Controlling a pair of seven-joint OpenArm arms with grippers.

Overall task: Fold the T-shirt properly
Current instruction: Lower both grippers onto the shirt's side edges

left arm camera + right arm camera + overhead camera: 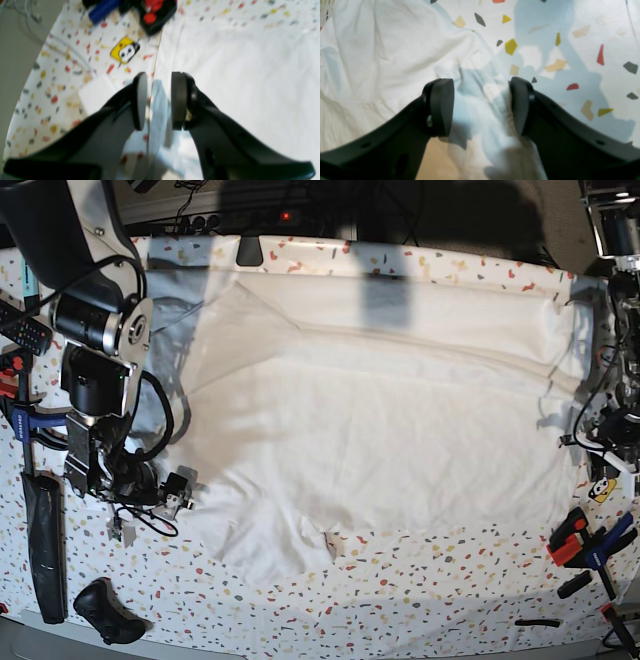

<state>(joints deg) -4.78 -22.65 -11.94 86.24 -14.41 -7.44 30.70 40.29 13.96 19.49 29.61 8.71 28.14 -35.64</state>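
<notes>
The T-shirt (380,440) lies spread across most of the speckled table (420,600), wrinkled, its near-left sleeve bunched. Only the base view shows that whole spread. The right wrist view shows the right gripper (481,107) with jaws wide apart, straddling a raised fold of the shirt's edge. The left wrist view, rather blurred, shows the left gripper (158,101) with jaws partly apart over the shirt's edge; whether cloth is pinched I cannot tell. Beyond it lie a yellow tag (125,50) and red-and-blue clamps (140,11) on the table.
</notes>
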